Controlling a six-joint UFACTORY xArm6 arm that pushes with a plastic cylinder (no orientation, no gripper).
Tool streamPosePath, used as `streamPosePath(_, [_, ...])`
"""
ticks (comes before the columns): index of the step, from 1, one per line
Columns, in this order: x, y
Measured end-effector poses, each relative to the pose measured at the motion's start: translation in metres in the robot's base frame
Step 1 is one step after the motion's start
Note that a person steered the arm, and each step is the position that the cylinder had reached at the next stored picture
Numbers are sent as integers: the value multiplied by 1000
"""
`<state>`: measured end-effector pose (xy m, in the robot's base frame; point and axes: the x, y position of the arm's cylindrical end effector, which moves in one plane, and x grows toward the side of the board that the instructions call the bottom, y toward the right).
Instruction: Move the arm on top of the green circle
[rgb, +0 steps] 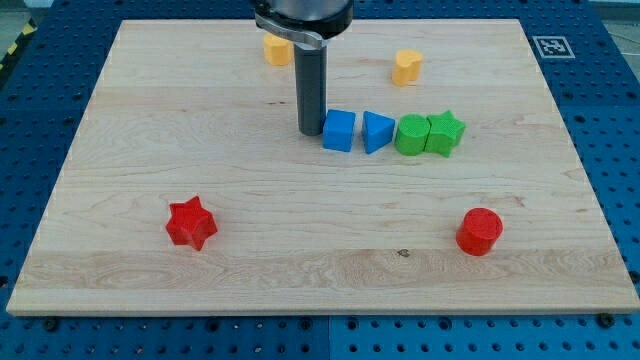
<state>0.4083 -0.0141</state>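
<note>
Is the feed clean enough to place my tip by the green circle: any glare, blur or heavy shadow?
Camera view: light is even and soft, with no glare on the wooden board. Camera view: blocks cast only faint, short shadows. Camera view: my tip and the green circle are sharp, as is the blue cube beside my tip. Camera view: the board's edges converge upward from perspective.

Dark rod (311, 85) upright from the view's top, my tip (311, 132) down on the surface

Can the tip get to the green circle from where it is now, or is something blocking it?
Probably not directly: my tip sits left of the blue cube and blue triangle, which stand between it and the green circle. Going around looks free.
</note>
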Motion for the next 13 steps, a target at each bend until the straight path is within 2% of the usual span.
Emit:
streamPosePath(5, [0, -3])
streamPosePath(6, [-13, -28])
streamPosePath(8, [-62, -30])
streamPosePath(9, [-72, -16])
streamPosePath(11, [-72, 52])
streamPosePath(13, [-64, 80])
